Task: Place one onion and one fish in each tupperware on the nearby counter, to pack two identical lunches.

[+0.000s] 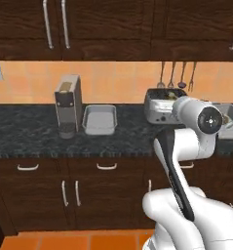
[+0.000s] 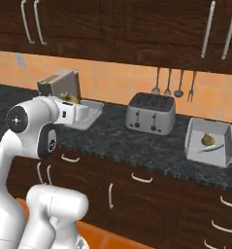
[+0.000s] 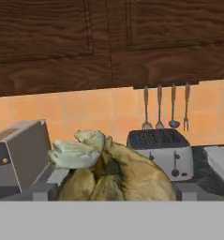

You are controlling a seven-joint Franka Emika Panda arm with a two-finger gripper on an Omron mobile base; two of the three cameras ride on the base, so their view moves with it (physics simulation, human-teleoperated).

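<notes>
A brown onion with a pale papery top sits right in front of the hand camera, and my gripper is shut on it. The fingertips show on either side of it. In the right base view the onion hangs above the near end of an empty grey tupperware on the marbled counter. The same tupperware lies beside the coffee machine. A second tupperware, right of the toaster, holds an onion and a fish.
A silver toaster stands between the two tupperwares. A grey coffee machine stands at the left of the empty one. Utensils hang on the orange tiled wall. Dark wall cabinets overhang the counter.
</notes>
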